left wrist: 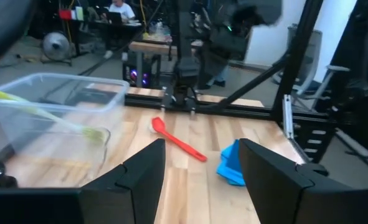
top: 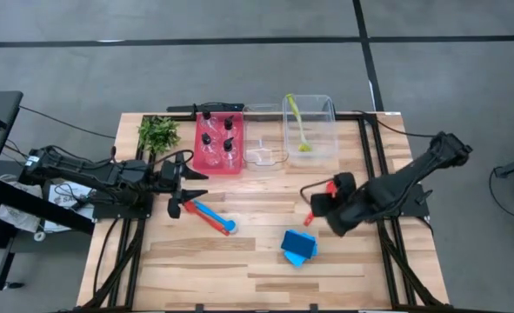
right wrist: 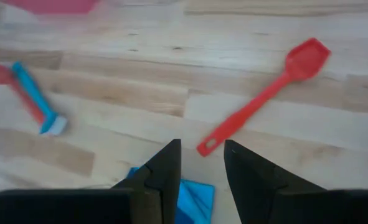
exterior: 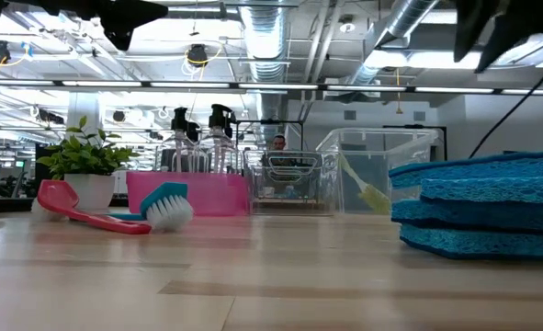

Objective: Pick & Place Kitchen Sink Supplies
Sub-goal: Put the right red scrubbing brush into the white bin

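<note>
A red spatula (right wrist: 264,96) lies flat on the wooden table, right of centre. My right gripper (right wrist: 202,167) hovers above its handle end, slanting down, open by a narrow gap with nothing between the fingers; in the high view the right gripper (top: 319,205) covers the spatula's middle. Stacked blue sponges (top: 298,246) lie nearer the front edge. A red brush and a blue brush (top: 211,216) lie left of centre. My left gripper (top: 187,191) waits open at the table's left, pointing level. Several clear bottles (top: 217,143) stand in the red bin; a yellow-green brush (top: 298,126) leans in the clear bin.
A small leafy plant (top: 158,133) stands at the back left. The red bin (top: 197,161), a small clear bin (top: 263,149) and a larger clear bin (top: 326,113) line the far edge. Black frame rails (top: 371,165) run along both table sides.
</note>
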`<state>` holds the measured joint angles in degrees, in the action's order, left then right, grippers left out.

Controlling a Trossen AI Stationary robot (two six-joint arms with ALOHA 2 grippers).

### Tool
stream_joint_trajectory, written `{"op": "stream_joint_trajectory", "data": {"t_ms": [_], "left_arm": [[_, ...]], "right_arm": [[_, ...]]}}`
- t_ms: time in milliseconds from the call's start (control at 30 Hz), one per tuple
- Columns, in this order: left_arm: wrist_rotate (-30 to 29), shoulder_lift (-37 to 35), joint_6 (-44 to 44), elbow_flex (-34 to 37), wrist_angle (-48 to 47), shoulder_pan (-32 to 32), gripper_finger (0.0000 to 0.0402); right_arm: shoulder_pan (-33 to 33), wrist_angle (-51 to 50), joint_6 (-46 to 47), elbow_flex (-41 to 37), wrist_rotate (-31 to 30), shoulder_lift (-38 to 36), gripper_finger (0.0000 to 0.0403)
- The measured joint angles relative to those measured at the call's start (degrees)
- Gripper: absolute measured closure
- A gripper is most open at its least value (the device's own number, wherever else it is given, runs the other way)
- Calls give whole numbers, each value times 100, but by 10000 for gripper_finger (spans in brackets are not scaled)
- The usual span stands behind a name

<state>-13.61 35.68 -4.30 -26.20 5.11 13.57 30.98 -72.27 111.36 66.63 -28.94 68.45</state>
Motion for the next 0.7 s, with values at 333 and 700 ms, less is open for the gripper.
{"op": "stream_joint_trajectory", "data": {"t_ms": [333, 700], "left_arm": [[-7, 2, 109, 0, -7, -23, 197], [-5, 2, 92, 0, -7, -16, 197]], "right_arm": [[-41, 208, 1028, 0, 485, 1295, 287], [-469, 138, 1149, 0, 666, 2172, 287]]}}
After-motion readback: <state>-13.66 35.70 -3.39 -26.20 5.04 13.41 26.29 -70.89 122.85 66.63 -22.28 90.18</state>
